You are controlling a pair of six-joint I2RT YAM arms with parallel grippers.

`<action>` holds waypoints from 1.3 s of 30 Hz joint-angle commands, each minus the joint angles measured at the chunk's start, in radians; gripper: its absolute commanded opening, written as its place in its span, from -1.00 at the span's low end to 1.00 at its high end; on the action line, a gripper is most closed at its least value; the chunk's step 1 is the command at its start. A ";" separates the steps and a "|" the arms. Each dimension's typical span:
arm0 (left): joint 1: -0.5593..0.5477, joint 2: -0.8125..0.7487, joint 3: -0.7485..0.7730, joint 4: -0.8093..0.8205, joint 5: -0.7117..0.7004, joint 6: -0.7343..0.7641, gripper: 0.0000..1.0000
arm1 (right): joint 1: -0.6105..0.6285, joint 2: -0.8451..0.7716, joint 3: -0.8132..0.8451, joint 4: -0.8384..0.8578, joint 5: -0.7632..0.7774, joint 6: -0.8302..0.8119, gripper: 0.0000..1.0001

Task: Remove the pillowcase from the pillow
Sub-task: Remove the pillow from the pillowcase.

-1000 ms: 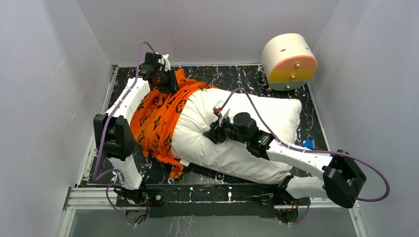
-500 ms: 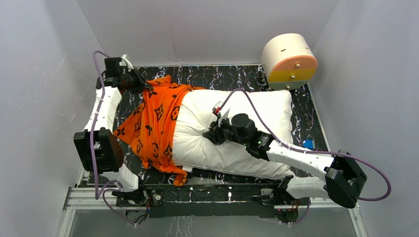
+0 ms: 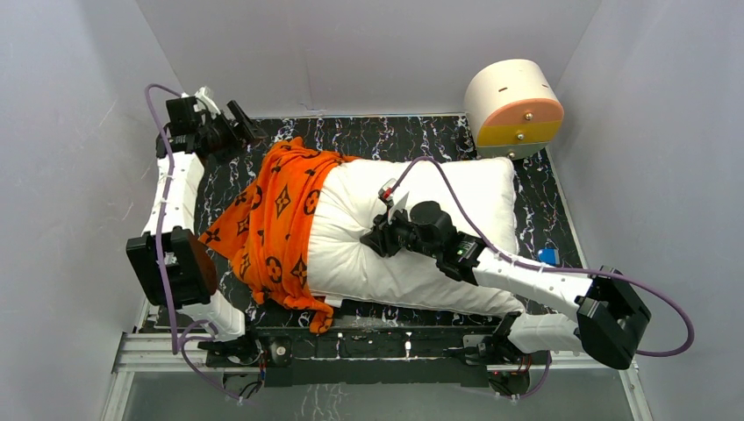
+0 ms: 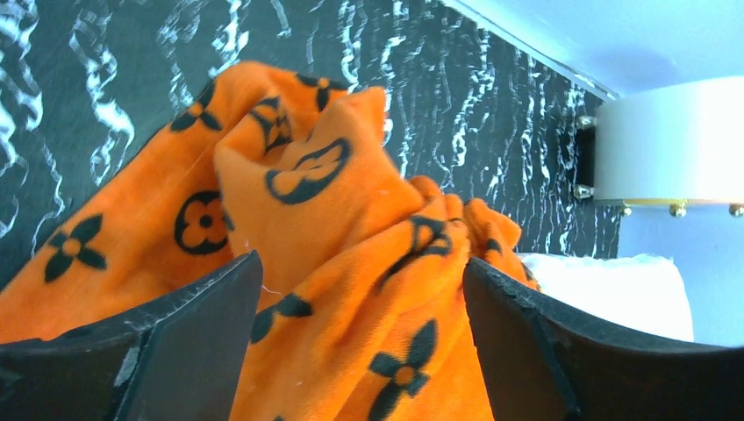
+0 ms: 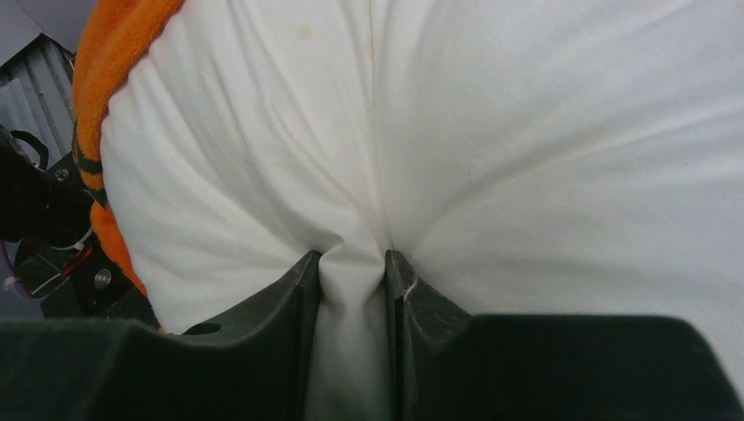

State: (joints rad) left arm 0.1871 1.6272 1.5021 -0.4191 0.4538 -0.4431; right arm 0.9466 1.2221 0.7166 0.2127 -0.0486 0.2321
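Black marbled tabletop [image 3: 395, 132], grey walls [image 3: 368, 53]. Your left gripper [image 4: 361, 261], far-left corner, has released the orange plush pillowcase [image 4: 307, 175], fingers apart; right gripper [image 5: 353, 259] pinches the plump white pillow [image 5: 544, 132].

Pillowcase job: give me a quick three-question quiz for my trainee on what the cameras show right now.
1. True or false: the right hand pinches a fold of the pillow.
2. The left hand is: A) open, gripping nothing; B) shut on the pillowcase; C) shut on the pillow.
3. Fill in: the pillowcase covers only the pillow's end nearer the ____ arm.
Key: 1 true; 2 A; 3 left.
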 commanded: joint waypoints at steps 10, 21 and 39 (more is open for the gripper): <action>-0.405 0.275 0.421 -0.378 0.062 0.394 0.74 | 0.001 0.047 -0.048 -0.335 0.043 0.041 -0.15; -0.421 0.297 0.430 -0.393 -0.282 0.361 -0.80 | 0.000 -0.020 -0.103 -0.341 0.182 0.109 -0.21; -0.118 0.166 0.295 -0.314 -0.261 0.265 -1.00 | 0.001 -0.072 -0.127 -0.321 0.234 0.169 -0.30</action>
State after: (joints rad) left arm 0.0143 1.8931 1.7920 -0.8242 0.2707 -0.1909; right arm 0.9596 1.1069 0.6376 0.2035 0.1421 0.4221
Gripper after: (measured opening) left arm 0.011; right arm 0.351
